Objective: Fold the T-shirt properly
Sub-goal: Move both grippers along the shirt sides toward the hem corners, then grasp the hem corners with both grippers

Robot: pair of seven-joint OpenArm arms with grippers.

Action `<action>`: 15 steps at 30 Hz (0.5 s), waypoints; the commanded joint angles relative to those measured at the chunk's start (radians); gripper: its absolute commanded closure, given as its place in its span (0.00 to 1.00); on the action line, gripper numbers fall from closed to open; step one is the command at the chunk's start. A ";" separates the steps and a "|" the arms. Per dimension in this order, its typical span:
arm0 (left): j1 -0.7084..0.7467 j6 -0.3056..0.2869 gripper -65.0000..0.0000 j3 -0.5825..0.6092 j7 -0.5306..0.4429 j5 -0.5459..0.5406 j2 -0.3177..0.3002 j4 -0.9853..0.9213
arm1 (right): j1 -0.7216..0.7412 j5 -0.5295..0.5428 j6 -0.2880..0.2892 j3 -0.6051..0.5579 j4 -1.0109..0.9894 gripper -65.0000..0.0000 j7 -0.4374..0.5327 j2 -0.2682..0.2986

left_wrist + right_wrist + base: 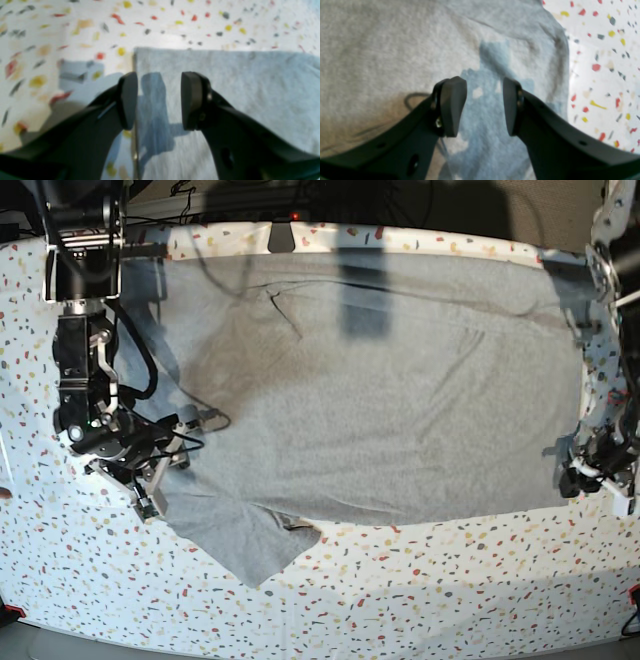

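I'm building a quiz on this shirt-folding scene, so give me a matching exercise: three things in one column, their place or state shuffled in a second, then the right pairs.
Things:
1. left gripper
2. right gripper
3. T-shirt

Places or states:
A. spread flat, grey, over most of the speckled table
B. open, at a straight corner of the cloth, one finger over bare table
C. open, over cloth, near a rounded edge

Pairs: 1-B, 2-C, 3-A
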 commanded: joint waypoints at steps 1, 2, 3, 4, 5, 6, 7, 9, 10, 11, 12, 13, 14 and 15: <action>-0.066 -0.004 0.57 0.002 -0.045 0.018 -0.021 -0.040 | 0.025 0.017 0.003 0.007 0.016 0.57 0.008 0.023; -0.103 -0.004 0.57 0.002 -0.074 0.053 -0.021 -0.102 | 0.024 0.018 0.003 0.007 0.016 0.57 0.005 0.031; -0.136 0.002 0.57 0.002 -0.104 0.091 -0.021 -0.162 | 0.023 0.018 0.003 0.007 0.016 0.57 0.002 0.041; -0.167 0.026 0.57 0.002 -0.134 0.133 -0.021 -0.218 | 0.023 0.018 0.003 0.007 0.016 0.57 -0.008 0.051; -0.194 0.053 0.57 0.002 -0.166 0.177 -0.021 -0.269 | 0.023 0.018 0.003 0.007 0.016 0.57 -0.017 0.060; -0.215 0.077 0.57 0.002 -0.204 0.220 -0.021 -0.316 | 0.023 0.018 0.003 0.007 0.016 0.57 -0.023 0.071; -0.232 0.085 0.58 0.002 -0.235 0.257 -0.021 -0.356 | 0.023 0.018 0.003 0.007 0.016 0.57 -0.027 0.080; -0.250 0.104 0.58 0.002 -0.278 0.310 -0.020 -0.412 | 0.023 0.018 0.003 0.007 0.016 0.57 -0.028 0.100; -0.249 0.120 0.58 0.002 -0.295 0.312 -0.021 -0.429 | 0.023 0.018 0.003 0.007 0.016 0.57 -0.029 0.107; -0.248 0.136 0.58 0.002 -0.302 0.312 -0.021 -0.438 | 0.023 0.018 0.003 0.008 0.016 0.57 -0.031 0.113; -0.247 0.140 0.58 0.002 -0.303 0.312 -0.021 -0.444 | 0.023 0.019 0.003 0.008 0.016 0.57 -0.031 0.120; -0.243 0.140 0.58 0.002 -0.302 0.313 -0.021 -0.445 | 0.023 0.018 0.003 0.008 0.016 0.57 -0.031 0.124; -0.238 0.145 0.58 0.002 -0.301 0.312 -0.021 -0.445 | 0.023 0.018 0.003 0.008 0.016 0.57 -0.032 0.129; -0.235 0.154 0.58 0.002 -0.299 0.313 -0.021 -0.445 | 0.023 0.018 0.003 0.008 0.016 0.57 -0.035 0.132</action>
